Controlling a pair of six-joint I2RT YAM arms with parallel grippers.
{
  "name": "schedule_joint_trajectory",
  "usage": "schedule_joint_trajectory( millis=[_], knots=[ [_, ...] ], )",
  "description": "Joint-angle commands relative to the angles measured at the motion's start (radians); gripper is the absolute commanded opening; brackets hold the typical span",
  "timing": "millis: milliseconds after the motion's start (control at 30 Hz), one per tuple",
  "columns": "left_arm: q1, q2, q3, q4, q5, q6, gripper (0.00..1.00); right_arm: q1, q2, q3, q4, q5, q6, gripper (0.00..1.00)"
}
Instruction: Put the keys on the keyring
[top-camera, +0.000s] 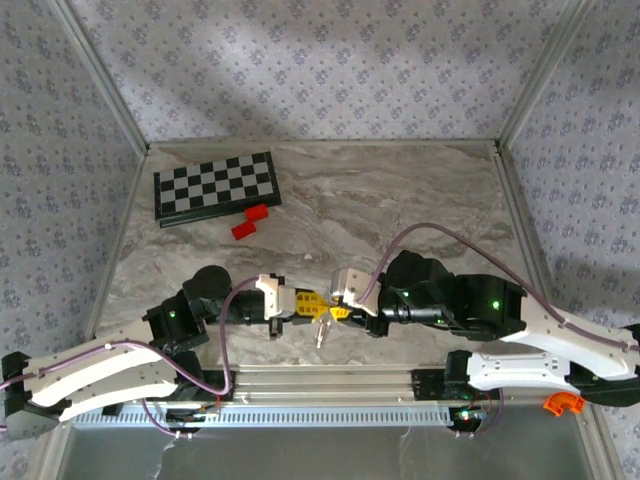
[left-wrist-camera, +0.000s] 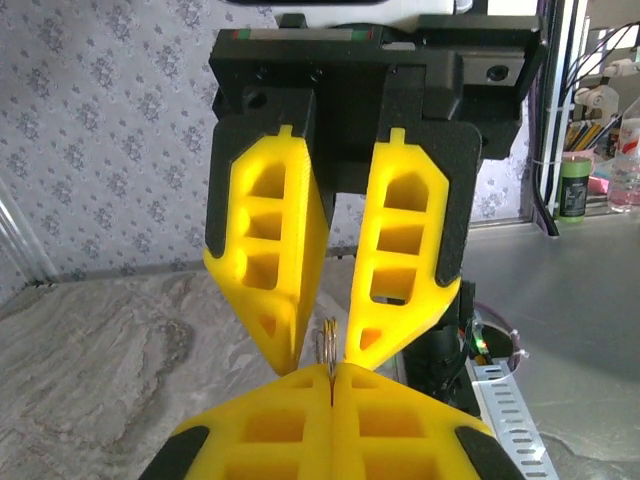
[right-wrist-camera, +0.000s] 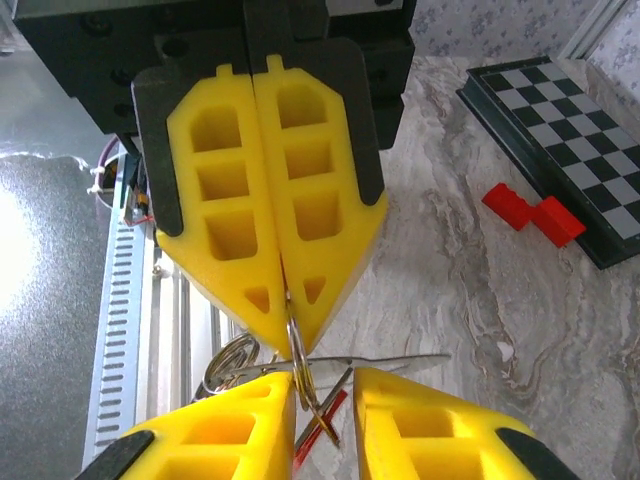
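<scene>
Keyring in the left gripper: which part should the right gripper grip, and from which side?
Probably the free arc of the keyring that sticks out past the shut fingertips of the left gripper. The ring stands edge-on to the right gripper, in line with its open jaws, so coming straight on from the opposite side should put one finger on each flat face.

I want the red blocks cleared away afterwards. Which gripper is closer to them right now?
Left. In the top view the red blocks lie up and left of the left gripper. The right gripper meets it tip to tip, farther right.
</scene>
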Motion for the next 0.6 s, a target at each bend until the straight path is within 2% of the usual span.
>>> schedule_joint_trajectory(
  millis=[0, 367, 567],
  knots=[
    [-0.007, -0.017, -0.003, 0.093, 0.046, -0.023, 0.00, 0.006, -0.029, -0.037, 0.050, -0.014, 0.023, 0.22],
    [-0.008, -0.009, -0.009, 0.099, 0.063, -0.042, 0.00, 0.006, -0.083, -0.096, 0.155, -0.041, 0.031, 0.17],
    [-0.008, -0.006, -0.007, 0.092, 0.065, -0.051, 0.00, 0.006, -0.080, -0.097, 0.177, -0.056, 0.031, 0.20]
  ],
)
